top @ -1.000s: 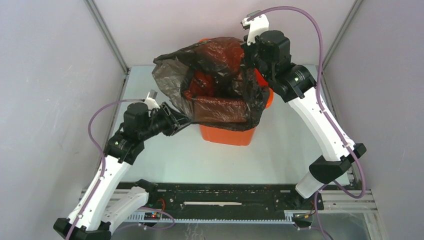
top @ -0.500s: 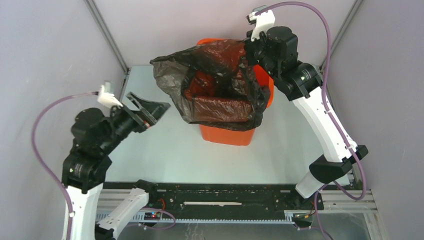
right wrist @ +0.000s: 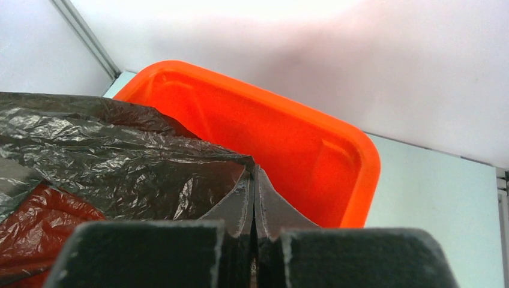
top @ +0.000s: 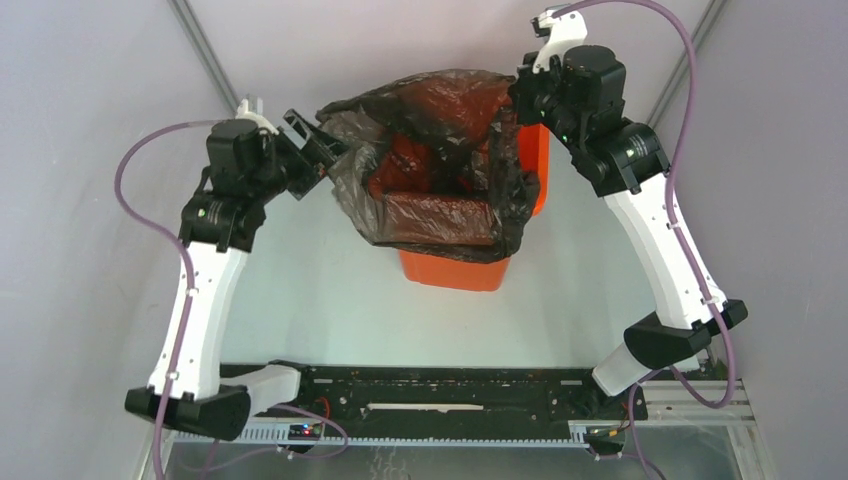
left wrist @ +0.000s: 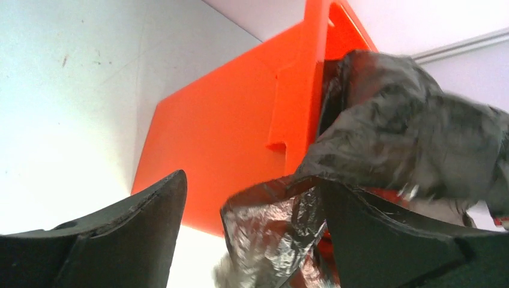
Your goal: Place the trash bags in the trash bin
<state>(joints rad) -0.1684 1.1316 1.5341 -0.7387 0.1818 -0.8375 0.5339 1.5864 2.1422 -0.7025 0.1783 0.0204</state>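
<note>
The black trash bag (top: 440, 140) is draped over the top of the orange trash bin (top: 455, 270), its mouth open upward. My right gripper (top: 517, 100) is shut on the bag's far right edge and holds it up above the bin's rim. In the right wrist view the gripper (right wrist: 254, 174) pinches the bag film (right wrist: 120, 156) above the bin's opening (right wrist: 282, 138). My left gripper (top: 322, 140) is open at the bag's left edge. In the left wrist view its jaws (left wrist: 253, 180) stand wide apart with a fold of bag film (left wrist: 282, 222) between them, beside the bin's wall (left wrist: 222, 132).
The bin stands at the back middle of the pale table (top: 330, 300). Grey walls with metal corner posts (top: 215, 70) close in the left, right and back. The black rail (top: 440, 385) with the arm bases runs along the near edge.
My left arm let go low on the bag's left, swung out, then rose to the bag's upper left edge, jaws open. My right gripper kept holding the bag's edge in about the same place.
</note>
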